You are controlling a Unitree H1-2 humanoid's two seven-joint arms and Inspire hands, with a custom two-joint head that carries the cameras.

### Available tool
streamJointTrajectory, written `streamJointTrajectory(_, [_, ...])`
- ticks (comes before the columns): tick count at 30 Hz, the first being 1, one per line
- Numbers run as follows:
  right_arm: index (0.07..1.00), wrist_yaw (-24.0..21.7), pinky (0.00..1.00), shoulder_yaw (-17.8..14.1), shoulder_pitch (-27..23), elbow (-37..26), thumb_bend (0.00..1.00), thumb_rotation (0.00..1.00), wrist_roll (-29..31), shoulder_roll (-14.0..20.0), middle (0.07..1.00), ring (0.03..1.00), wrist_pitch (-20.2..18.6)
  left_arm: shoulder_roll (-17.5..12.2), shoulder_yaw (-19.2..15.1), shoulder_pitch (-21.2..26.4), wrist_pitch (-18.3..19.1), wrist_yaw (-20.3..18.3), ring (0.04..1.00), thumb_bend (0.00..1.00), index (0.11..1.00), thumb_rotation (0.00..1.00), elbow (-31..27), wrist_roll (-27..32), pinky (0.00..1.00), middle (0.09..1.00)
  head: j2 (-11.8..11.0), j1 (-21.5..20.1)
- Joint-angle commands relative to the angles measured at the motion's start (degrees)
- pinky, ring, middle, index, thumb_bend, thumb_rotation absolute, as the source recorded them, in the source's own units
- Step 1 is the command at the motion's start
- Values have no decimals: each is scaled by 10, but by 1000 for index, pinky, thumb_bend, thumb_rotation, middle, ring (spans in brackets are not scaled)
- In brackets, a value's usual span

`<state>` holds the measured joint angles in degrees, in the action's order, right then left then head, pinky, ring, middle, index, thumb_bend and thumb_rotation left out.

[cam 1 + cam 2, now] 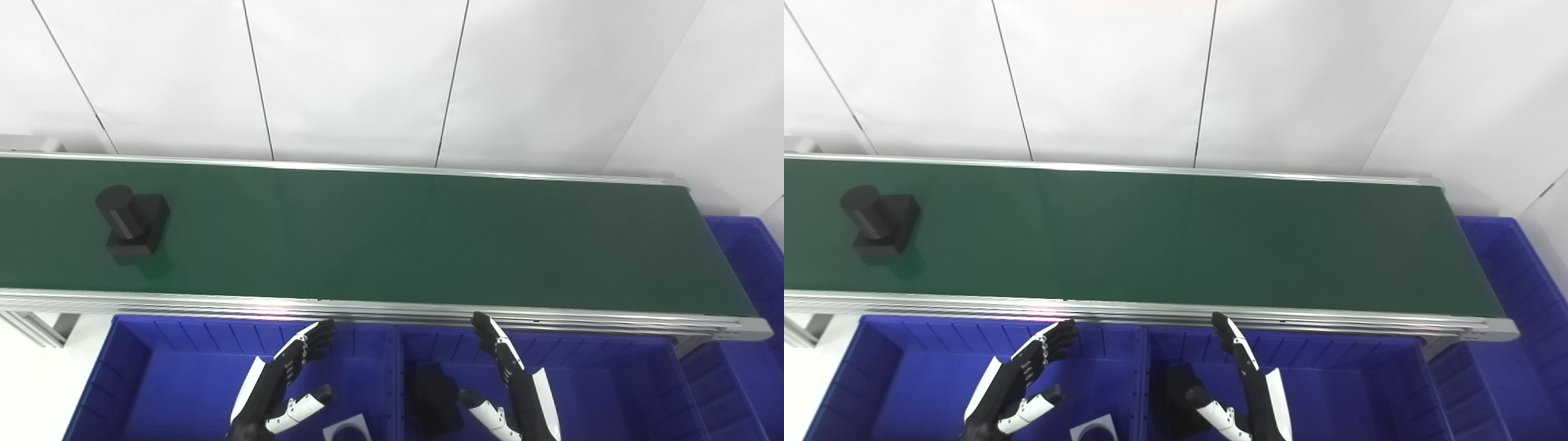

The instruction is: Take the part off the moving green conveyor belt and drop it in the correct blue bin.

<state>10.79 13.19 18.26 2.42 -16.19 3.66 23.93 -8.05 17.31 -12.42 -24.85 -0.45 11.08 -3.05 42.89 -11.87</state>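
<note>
A black part (130, 221), a short cylinder on a square block, rides at the far left of the green conveyor belt (398, 236). My left hand (283, 386) hovers open over the left blue bin (147, 380), well to the right of the part and below the belt's near rail. Over the middle blue bin (612, 386) my right hand (508, 386) is open too, holding nothing. A black part (436, 398) lies in that middle bin beside the right thumb. A white ring-shaped part (348, 429) lies in the left bin near my left hand.
Aluminium rails (392, 309) edge the belt on both sides. A third blue bin (750, 288) stands past the belt's right end. A white panelled wall (367, 79) rises behind the belt.
</note>
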Motion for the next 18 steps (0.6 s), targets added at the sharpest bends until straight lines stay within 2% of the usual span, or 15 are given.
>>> streamJointTrajectory(1, [901,0,844,-3,-2,-12,755,802,0,-7,892,885,27,-4,1,10,-21,1,845,741,842,688,-15,-1,818,853,0,1])
streamJointTrajectory(18, [902,-2,851,-3,-3,-11,751,800,1,-5,894,888,28,-3,1,11,-21,5,834,730,837,686,-14,-2,804,845,-1,3])
